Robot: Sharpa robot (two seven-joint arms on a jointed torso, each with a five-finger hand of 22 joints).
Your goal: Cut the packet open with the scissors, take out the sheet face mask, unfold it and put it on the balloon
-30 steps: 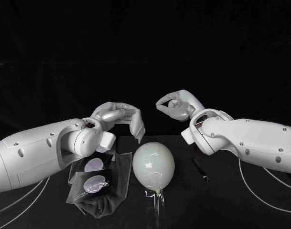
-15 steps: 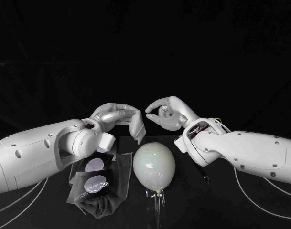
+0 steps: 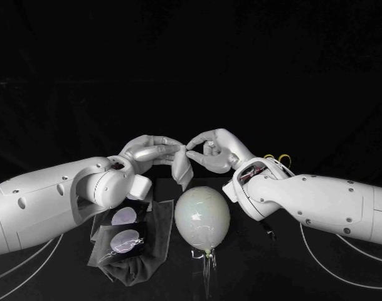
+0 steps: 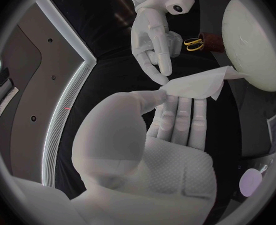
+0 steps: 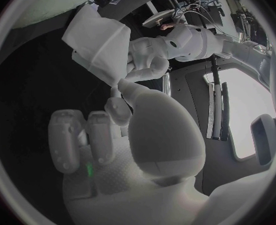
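My left hand (image 3: 153, 150) holds the folded white sheet face mask (image 3: 182, 169) up in the air, above and behind the balloon (image 3: 202, 216). My right hand (image 3: 213, 150) faces it, and its fingertips (image 3: 191, 143) meet on the mask's upper corner. From the left wrist, my left hand (image 4: 169, 135) has the mask (image 4: 197, 85) on its fingers while the right hand (image 4: 153, 40) touches the mask's edge. From the right wrist, my right hand (image 5: 138, 130) reaches the mask's (image 5: 97, 45) corner. The pale balloon stands in a clear stand on the table with its knot down.
The cut dark packet (image 3: 127, 232) lies on the table left of the balloon, under my left arm. Gold scissors handles (image 3: 276, 157) show behind my right forearm. A thin dark object (image 3: 264, 223) lies right of the balloon.
My right hand has moved left from about a hand's width away until its fingertips reach the mask's upper corner. The left hand, mask and balloon have stayed put.
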